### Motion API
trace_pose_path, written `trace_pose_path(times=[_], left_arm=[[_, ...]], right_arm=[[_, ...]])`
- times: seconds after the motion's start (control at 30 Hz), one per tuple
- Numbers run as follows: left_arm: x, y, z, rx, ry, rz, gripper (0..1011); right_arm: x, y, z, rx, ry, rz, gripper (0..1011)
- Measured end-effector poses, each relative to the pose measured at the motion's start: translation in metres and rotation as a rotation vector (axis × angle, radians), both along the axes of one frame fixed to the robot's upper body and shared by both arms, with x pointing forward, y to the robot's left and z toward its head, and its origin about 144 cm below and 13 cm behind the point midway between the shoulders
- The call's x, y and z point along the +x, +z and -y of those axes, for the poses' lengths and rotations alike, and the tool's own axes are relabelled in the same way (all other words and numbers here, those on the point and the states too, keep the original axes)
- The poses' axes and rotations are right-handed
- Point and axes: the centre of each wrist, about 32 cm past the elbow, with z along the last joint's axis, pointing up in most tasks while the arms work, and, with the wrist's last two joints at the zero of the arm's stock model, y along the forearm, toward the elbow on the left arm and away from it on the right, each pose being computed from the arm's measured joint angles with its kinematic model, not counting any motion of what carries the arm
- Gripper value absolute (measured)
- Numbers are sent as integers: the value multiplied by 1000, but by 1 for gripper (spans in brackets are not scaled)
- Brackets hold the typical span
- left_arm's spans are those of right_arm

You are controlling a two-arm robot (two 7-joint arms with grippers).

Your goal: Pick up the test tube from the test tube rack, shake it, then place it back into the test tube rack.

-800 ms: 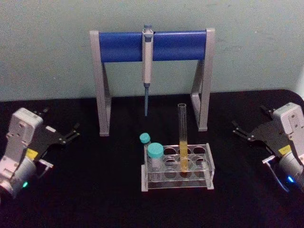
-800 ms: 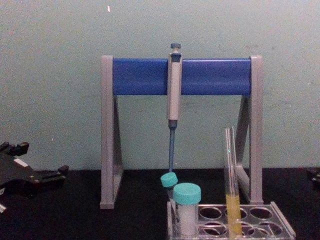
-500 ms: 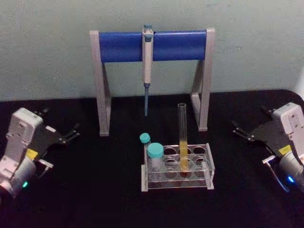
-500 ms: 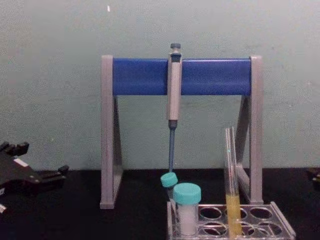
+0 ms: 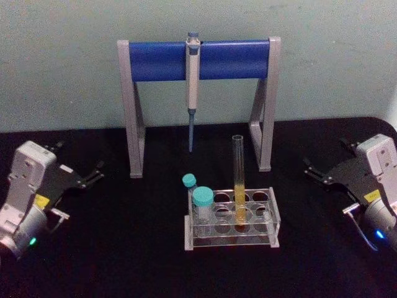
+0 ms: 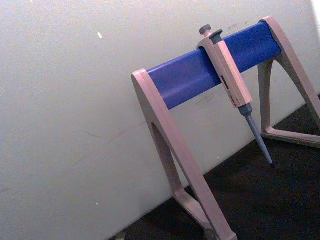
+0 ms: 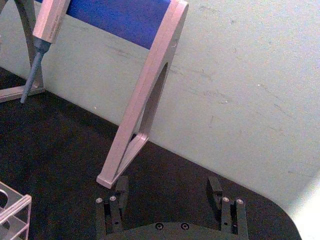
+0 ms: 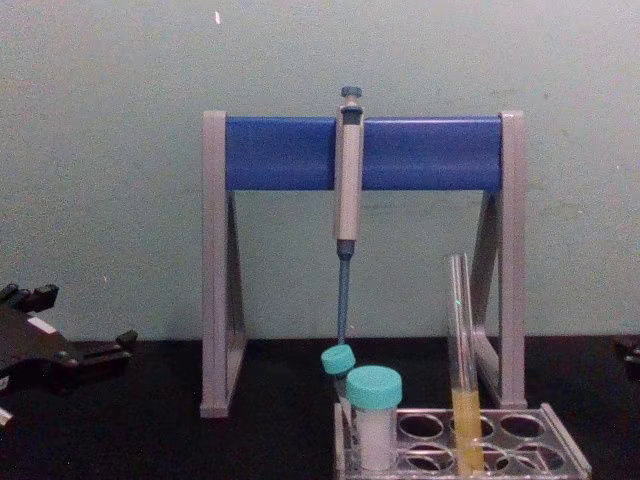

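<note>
left gripper (image 5: 97, 172) and right gripper (image 5: 308, 169) sit at the sides, spread open, empty; test tube (image 5: 238, 167) stands uncapped in the test tube rack (image 5: 231, 244); rough shaking could spill it

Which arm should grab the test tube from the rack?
Probably right. The right gripper, open, sits nearer the test tube, with a clear side approach. The left gripper would have to reach past the teal-capped vials in the test tube rack.

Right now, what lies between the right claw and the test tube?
Head view: just bare black table and empty right-hand holes of the test tube rack separate the right claw from the test tube.
</note>
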Motion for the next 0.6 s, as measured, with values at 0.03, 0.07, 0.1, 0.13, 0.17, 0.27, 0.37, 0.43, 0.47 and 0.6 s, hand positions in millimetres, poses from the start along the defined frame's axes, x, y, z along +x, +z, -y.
trace_pose_path(times=[0.03,0.07,0.1,0.13,0.17,0.27,0.37,0.43,0.47,0.6], left_arm=[[0,0,0,0,0,0,1009],[0,0,0,0,0,0,1010],[0,0,0,0,0,0,1010],[0,0,0,0,0,0,1010],[0,0,0,0,0,0,1010],[0,0,0,0,0,0,1010],[0,0,0,0,0,0,1009],[0,0,0,0,0,0,1010],[0,0,0,0,0,0,1010],[0,0,0,0,0,0,1010]], right_arm=[[0,0,0,0,0,0,1000],[0,0,0,0,0,0,1000],[0,0,0,0,0,0,1000],[0,0,0,0,0,0,1000],[0,0,0,0,0,0,1000],[0,0,0,0,0,0,1000],[0,0,0,0,0,0,1000],[0,0,0,0,0,0,1000],[0,0,0,0,0,0,1000],[0,0,0,0,0,0,1000]])
